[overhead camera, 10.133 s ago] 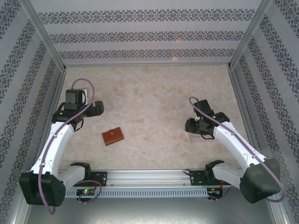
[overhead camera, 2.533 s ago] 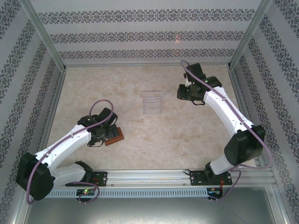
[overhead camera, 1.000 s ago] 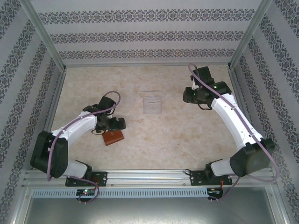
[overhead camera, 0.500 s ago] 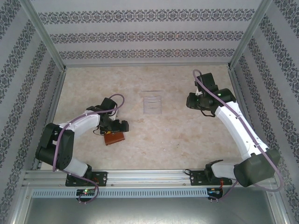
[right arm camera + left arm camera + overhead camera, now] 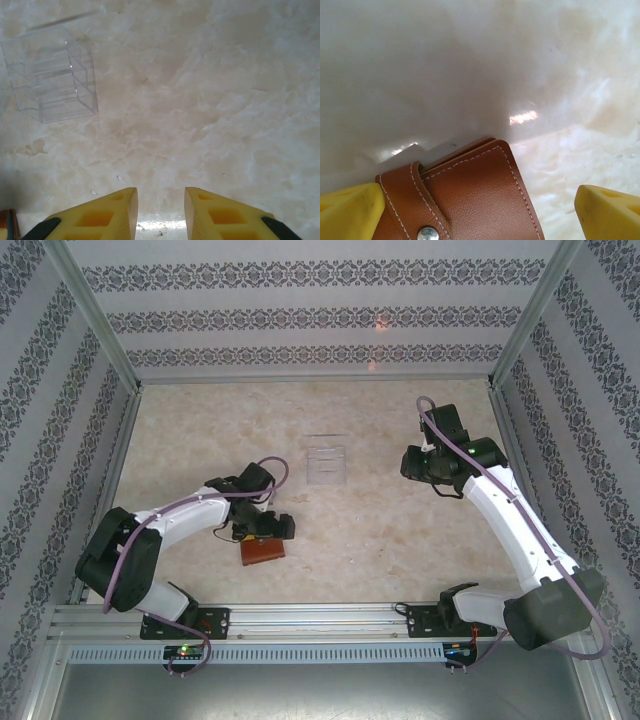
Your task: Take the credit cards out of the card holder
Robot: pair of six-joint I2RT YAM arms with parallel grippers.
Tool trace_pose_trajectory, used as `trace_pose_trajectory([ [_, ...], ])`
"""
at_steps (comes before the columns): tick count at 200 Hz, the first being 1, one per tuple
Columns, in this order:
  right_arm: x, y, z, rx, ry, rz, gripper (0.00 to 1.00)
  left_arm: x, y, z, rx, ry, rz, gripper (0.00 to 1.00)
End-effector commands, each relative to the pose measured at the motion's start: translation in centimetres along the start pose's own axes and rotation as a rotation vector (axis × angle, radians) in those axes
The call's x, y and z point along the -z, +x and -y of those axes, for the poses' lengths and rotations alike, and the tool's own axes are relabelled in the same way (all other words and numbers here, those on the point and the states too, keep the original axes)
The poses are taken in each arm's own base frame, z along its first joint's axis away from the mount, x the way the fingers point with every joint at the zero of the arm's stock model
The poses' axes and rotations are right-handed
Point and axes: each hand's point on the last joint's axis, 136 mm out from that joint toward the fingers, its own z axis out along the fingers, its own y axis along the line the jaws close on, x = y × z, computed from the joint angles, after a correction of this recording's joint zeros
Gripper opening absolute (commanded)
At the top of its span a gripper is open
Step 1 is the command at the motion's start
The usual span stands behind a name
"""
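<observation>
One card holder, reddish-brown and folded shut with its tab snapped down, lies flat toward the near left of the worktop. The left claw straddles it, jaws at full spread and gripping nothing. The holder sits off-centre between them, hard by the fingertip beside the tab and well apart from the other. A squeeze would therefore likely shove it across the glossy surface or turn it rather than seize it. A grip across the fold could also clamp the leather shut, and the fastened snap looks apt to resist a one-armed pull. The right claw, jaws drawn to a narrow gap and empty, hangs over bare worktop on the right, the single clear plastic box off to its side. The count: one holder, one box, two arms; the credit cards cannot be counted while the holder is closed
</observation>
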Motion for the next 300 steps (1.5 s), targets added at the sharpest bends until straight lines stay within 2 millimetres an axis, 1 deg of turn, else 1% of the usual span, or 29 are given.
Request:
trace_pose_trajectory([
  [1,0.4,0.4,0.5,-0.022,0.013,0.005,0.31,-0.4,3.5,0.6,0.008,-0.026,-0.130,0.99],
  [16,0.4,0.6,0.5,-0.022,0.015,0.003,0.31,0.1,3.3,0.5,-0.040,-0.062,-0.127,0.99],
  [38,0.4,0.6,0.5,-0.025,0.016,0.003,0.31,1.1,2.5,-0.6,-0.121,-0.159,-0.119,1.00],
  [53,0.5,0.6,0.4,-0.027,0.017,0.005,0.31,1.3,1.6,-1.4,-0.173,-0.226,-0.112,1.00],
  [69,0.6,0.6,0.3,-0.029,0.020,0.009,0.31,0.8,0.7,-1.6,-0.206,-0.257,-0.118,1.00],
  [81,0.8,0.5,0.2,-0.029,0.021,0.016,0.31,0.0,0.4,-1.3,-0.225,-0.243,-0.134,1.00],
  [98,1.1,0.6,0.2,-0.030,0.023,0.021,0.31,-1.0,0.4,-0.6,-0.240,-0.201,-0.158,1.00],
  [123,1.5,0.6,0.2,-0.026,0.030,0.025,0.31,-1.6,1.4,0.3,-0.231,-0.125,-0.199,1.00],
  [148,1.6,0.7,0.2,-0.021,0.033,0.025,0.32,-1.1,2.7,0.9,-0.214,-0.059,-0.205,1.00],
  [166,1.6,0.7,0.0,-0.018,0.031,0.022,0.32,-0.9,3.7,0.9,-0.190,-0.038,-0.215,1.00],
  [199,1.5,0.7,-0.5,-0.003,0.029,0.015,0.32,-1.0,5.3,0.2,-0.133,-0.043,-0.246,1.00],
  [240,1.1,0.8,-0.8,0.010,0.034,0.000,0.32,-0.6,6.0,0.6,-0.100,-0.026,-0.237,1.00],
  [265,1.0,0.7,-0.8,0.015,0.035,0.003,0.32,-0.7,6.9,0.4,-0.089,-0.037,-0.244,1.00],
  [300,0.8,0.8,-0.8,0.021,0.039,-0.003,0.32,-0.9,7.9,0.9,-0.103,-0.059,-0.252,1.00],
])
